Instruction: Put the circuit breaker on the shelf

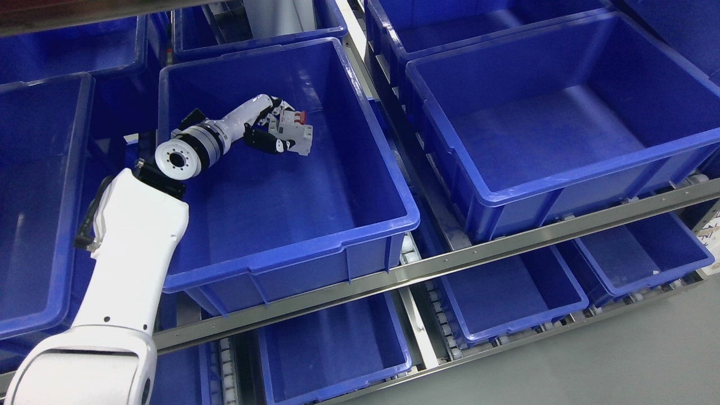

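Observation:
My left arm comes in from the lower left and reaches over the near-left wall of a blue bin (360,225) on the shelf. My left hand (269,128) is inside the bin, above its floor, with its black-tipped fingers curled around a white and grey circuit breaker (293,132) that has a small red switch on top. The breaker is held off the bin floor, toward the bin's back part. My right hand is not in view.
More blue bins stand around: one at the far left (39,214), a large one at the right (562,129), others behind and on the lower level (506,292). A metal shelf rail (450,264) runs along the front. Grey floor shows at the lower right.

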